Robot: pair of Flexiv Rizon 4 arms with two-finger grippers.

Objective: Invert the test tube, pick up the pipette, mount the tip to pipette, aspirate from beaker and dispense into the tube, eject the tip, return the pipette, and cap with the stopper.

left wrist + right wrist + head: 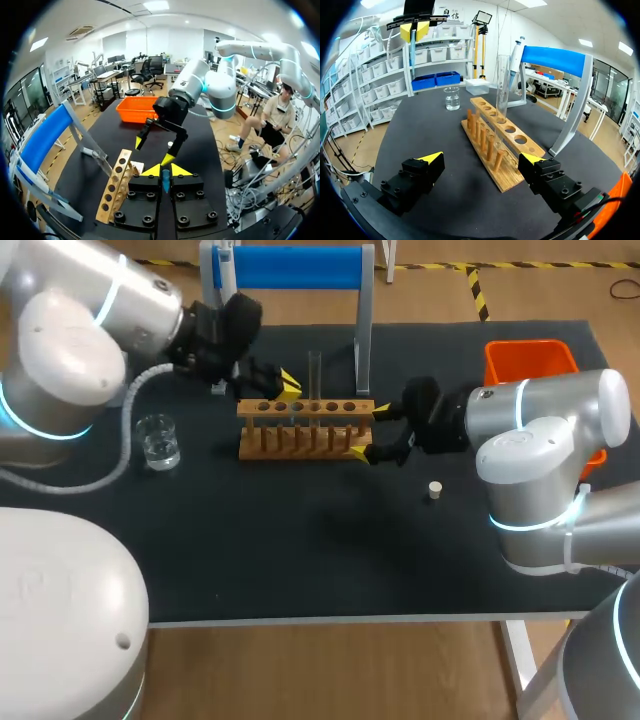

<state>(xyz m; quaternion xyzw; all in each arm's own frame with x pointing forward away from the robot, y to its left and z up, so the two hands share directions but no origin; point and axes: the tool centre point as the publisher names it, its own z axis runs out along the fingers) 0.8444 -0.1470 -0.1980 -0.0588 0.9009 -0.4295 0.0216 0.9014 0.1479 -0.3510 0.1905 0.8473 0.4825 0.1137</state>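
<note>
The left claw (288,386) is hovering just behind the wooden test tube rack (300,430), its fingers nearly together and pinching a slender blue pipette tip (165,182) that is hanging down between them. The test tube (314,375) is standing upright in a middle hole of the rack, just beside this claw. The right claw (369,430) is gaping wide at the rack's near end, holding nothing, with the rack's corner sitting between its fingers. The pipette (516,55) is hanging on the blue stand (290,268) behind the rack. On the black counter (300,560), the beaker (158,440) is sitting well left of the rack, the stopper (434,490) is lying near the right arm, and an orange bin (530,358) is standing at the far right.
</note>
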